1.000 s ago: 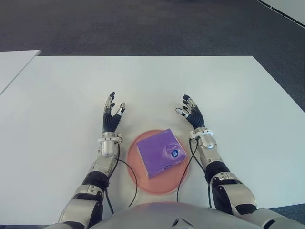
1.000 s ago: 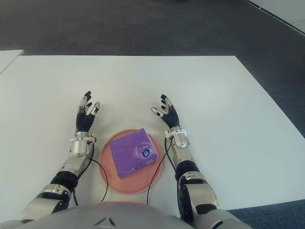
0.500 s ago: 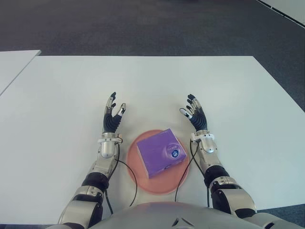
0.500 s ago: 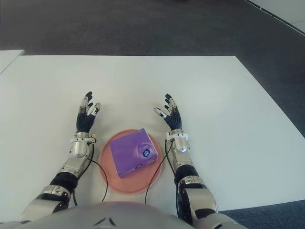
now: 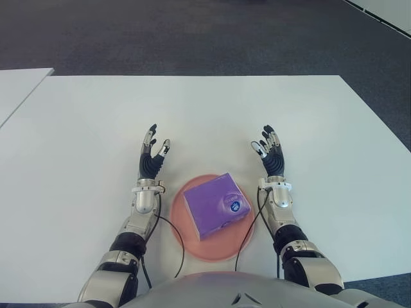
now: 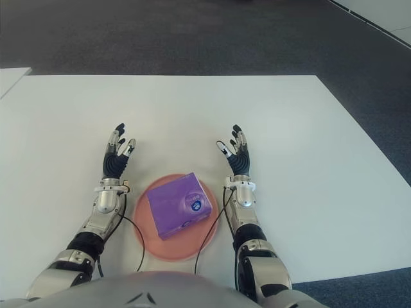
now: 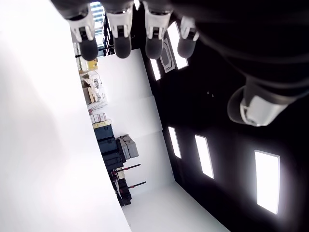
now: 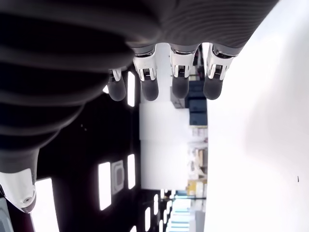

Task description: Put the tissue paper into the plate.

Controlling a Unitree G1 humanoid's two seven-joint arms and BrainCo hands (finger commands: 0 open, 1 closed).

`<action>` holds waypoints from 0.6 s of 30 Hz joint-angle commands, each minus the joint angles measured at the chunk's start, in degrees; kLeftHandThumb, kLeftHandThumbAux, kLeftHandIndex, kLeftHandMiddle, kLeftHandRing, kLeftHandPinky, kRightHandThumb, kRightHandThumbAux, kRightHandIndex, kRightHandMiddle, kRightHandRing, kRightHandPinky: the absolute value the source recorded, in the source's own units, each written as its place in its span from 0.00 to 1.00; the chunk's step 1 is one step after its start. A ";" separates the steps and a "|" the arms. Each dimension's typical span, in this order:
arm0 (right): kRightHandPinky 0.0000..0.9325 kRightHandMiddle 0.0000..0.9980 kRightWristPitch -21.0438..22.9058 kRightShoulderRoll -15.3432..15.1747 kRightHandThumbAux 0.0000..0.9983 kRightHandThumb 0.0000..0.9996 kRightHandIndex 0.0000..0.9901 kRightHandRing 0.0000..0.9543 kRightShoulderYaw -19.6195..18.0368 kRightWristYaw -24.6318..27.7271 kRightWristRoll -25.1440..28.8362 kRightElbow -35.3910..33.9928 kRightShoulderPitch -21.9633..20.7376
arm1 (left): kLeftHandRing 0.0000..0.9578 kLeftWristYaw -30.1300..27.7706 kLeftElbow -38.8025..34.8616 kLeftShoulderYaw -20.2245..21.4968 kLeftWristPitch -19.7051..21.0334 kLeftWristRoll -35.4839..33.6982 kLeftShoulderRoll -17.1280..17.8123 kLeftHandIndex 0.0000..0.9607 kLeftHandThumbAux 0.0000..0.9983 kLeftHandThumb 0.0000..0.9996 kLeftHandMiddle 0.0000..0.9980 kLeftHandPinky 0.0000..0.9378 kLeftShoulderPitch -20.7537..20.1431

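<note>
The purple tissue paper box (image 5: 215, 205) lies flat inside the pink plate (image 5: 183, 239), low in the middle of the eye views, just in front of the robot's body. It sits a bit turned, with one corner pointing up the frame. No hand touches it. So the job looks done: the box is in the plate and nothing seems left to move. The left hand (image 5: 151, 159) shows just left of the plate and a little above it in the frame. Its fingers (image 7: 122, 34) are spread and straight, and they hold nothing. The right hand (image 5: 271, 154) shows just right of the plate, also a little above it. Its fingers (image 8: 179, 77) are spread too, and empty. Thin black wires run down along both arms near the plate. Everything is on a big white counter (image 5: 212, 109) that fills most of the frame. A second white counter (image 5: 16, 86) peeks in at the left edge. Dark grey carpet floor (image 5: 192, 35) fills the top of the frame. The wrist views show a ceiling with long bright lights.
</note>
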 commanded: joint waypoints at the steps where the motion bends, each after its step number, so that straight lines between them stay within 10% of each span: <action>1: 0.00 0.00 -1.30 1.98 0.54 0.02 0.00 0.00 0.35 -0.62 -0.51 3.48 4.87 | 0.00 -0.23 2.26 0.10 0.59 0.29 0.01 0.00 0.43 0.00 0.00 0.00 2.39; 18: 0.00 0.00 -1.35 1.90 0.54 0.01 0.00 0.00 0.87 -1.86 -1.26 4.38 4.10 | 0.00 -1.54 2.89 0.32 0.27 -0.50 0.55 0.00 0.43 0.00 0.00 0.00 1.60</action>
